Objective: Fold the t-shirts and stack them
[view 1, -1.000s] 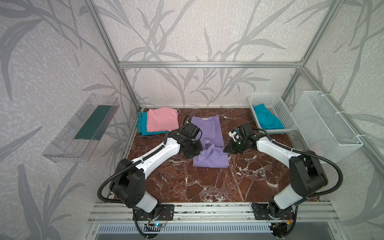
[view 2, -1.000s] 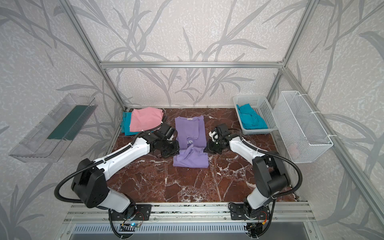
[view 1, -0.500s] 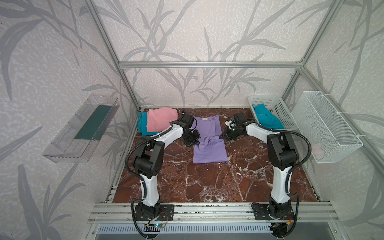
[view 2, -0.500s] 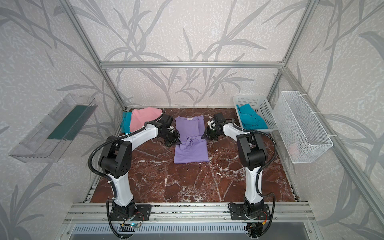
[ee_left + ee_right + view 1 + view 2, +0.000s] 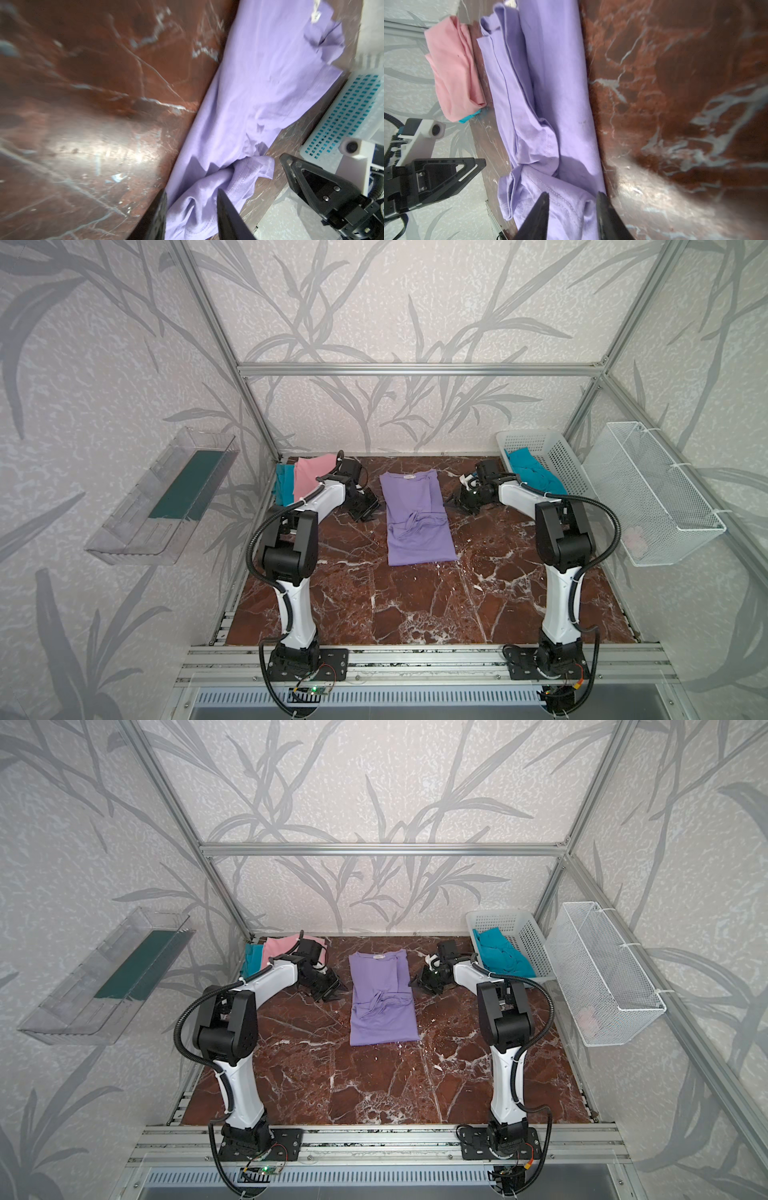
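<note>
Both long sides of the lavender t-shirt are folded inward, making a narrow strip that lies lengthwise on the far half of the red marble worktop. Its collar (a small white label shows there) points toward the back wall. About halfway along, the sleeves bunch into a knot of wrinkles, while the hem end nearer the robot lies flat. The left claw sits low just beside the shirt's left edge, level with that bunched part, and in both top views it is apart from the cloth. Its wrist view shows its two dark fingers parted with nothing between them, and the crumpled sleeve lies beyond the tips. The right claw mirrors it just beside the shirt's right edge, also off the fabric. Its fingers likewise stand parted and empty, with the shirt's stitched sleeve hem showing past them. Each wrist view also catches the opposite claw across the lavender strip, low over the worktop. At the back left corner the pink t-shirt lies folded on top of a folded teal t-shirt, whose edge shows at the left side of the pile. A crumpled teal t-shirt lies in the white perforated basket at the back right corner.
</note>
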